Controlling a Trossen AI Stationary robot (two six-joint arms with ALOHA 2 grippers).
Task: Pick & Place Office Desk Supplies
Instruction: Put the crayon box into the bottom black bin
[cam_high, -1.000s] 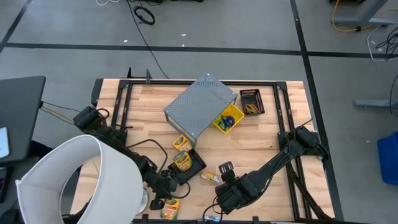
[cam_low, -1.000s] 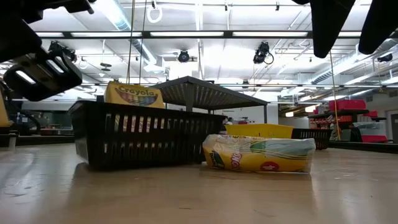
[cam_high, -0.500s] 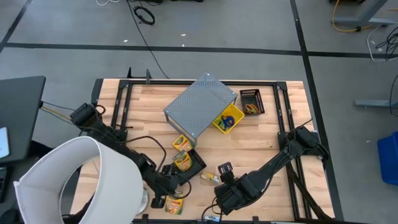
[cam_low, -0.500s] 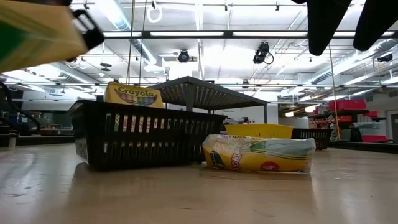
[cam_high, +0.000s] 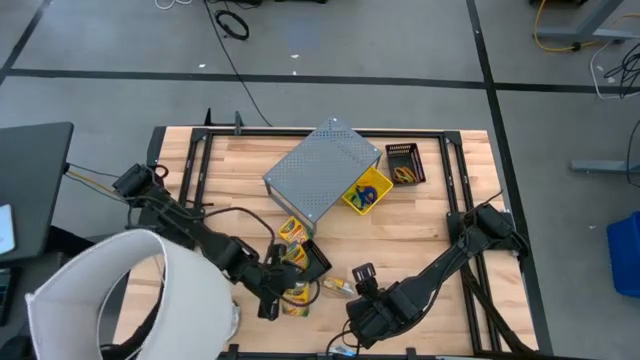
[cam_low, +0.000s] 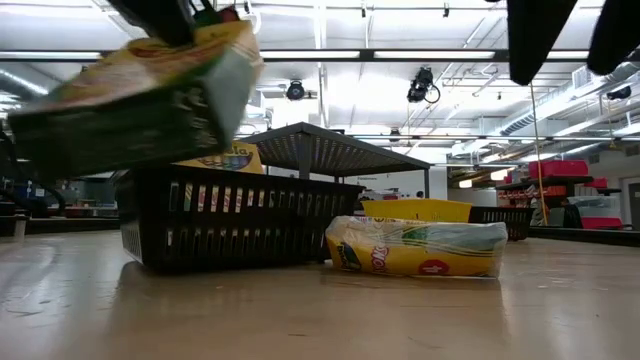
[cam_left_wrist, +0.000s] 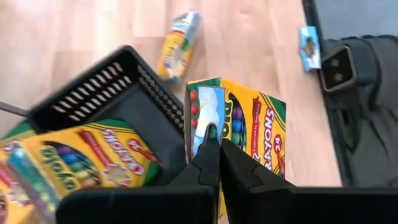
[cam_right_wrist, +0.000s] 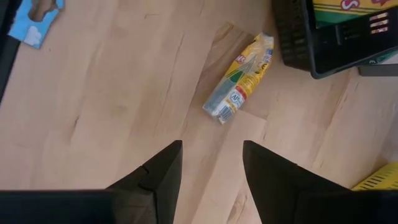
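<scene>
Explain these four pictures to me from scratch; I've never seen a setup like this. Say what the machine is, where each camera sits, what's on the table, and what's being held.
This is a robot with two dark arms working at a wooden table. One picture looks straight down on it, one looks level across the tabletop, and one camera rides on each wrist.

The left gripper is shut on a crayon box, carried in the air beside a black basket that already holds another crayon box. The right gripper is open and holds nothing; it hangs over a small wrapped crayon packet lying on the wood.

Farther back lie a grey metal stand, a yellow tray and a small black tray. The big white cylinder stands at the near left.
</scene>
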